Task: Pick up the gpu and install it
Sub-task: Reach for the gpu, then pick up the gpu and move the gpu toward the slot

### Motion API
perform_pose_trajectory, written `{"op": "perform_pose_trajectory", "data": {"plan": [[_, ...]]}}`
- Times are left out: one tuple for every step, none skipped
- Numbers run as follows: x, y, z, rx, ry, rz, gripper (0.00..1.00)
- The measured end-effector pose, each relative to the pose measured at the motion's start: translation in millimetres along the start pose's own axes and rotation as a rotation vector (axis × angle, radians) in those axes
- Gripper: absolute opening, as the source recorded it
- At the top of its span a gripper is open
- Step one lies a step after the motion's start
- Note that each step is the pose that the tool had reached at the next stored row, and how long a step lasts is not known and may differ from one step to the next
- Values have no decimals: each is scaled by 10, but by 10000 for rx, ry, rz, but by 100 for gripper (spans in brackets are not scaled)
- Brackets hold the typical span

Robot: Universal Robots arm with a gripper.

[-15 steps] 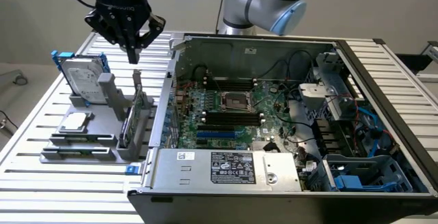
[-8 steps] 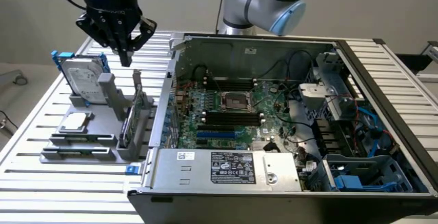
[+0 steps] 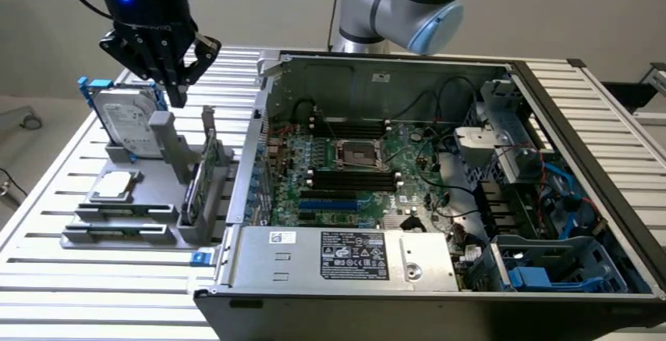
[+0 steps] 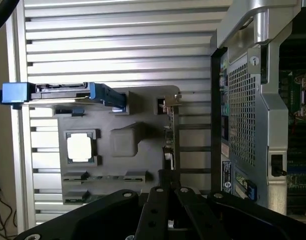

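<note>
Hovering above the grey rack [image 3: 125, 236], pincer [image 3: 175, 91] pressed together, holding nothing. Graphics card [image 3: 208, 171] stands on edge in the rack, just beside the computer case [image 3: 582, 107]. Suggest centring square over the card's top edge and spreading the jaws before descending.

My gripper [image 3: 175, 91] was black with a slight gloss. Table [image 3: 62, 278]: ribbed bare aluminium, satin. Holder [image 3: 115, 236]: matt grey plastic. gpu [image 3: 211, 168]: dark face, bright metal bracket. Hard drive [image 3: 130, 126]: silver metal, blue plastic frame. Case [image 3: 375, 76]: dull grey sheet metal.
</note>
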State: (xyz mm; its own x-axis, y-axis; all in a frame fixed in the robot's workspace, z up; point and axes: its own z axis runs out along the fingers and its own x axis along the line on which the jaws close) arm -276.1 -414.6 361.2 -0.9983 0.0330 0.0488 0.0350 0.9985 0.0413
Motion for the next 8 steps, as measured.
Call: {"op": "perform_pose_trajectory", "data": {"plan": [[3,0,0,1,-7,-12,11],[3,0,0,1,-7,-12,11],[3,0,0,1,-8,-12,11],[4,0,0,1,-8,-12,11],[4,0,0,1,-8,-12,11],[4,0,0,1,-8,-12,11],[4,0,0,0,-8,-12,11],[4,0,0,1,-8,-12,11]]}}
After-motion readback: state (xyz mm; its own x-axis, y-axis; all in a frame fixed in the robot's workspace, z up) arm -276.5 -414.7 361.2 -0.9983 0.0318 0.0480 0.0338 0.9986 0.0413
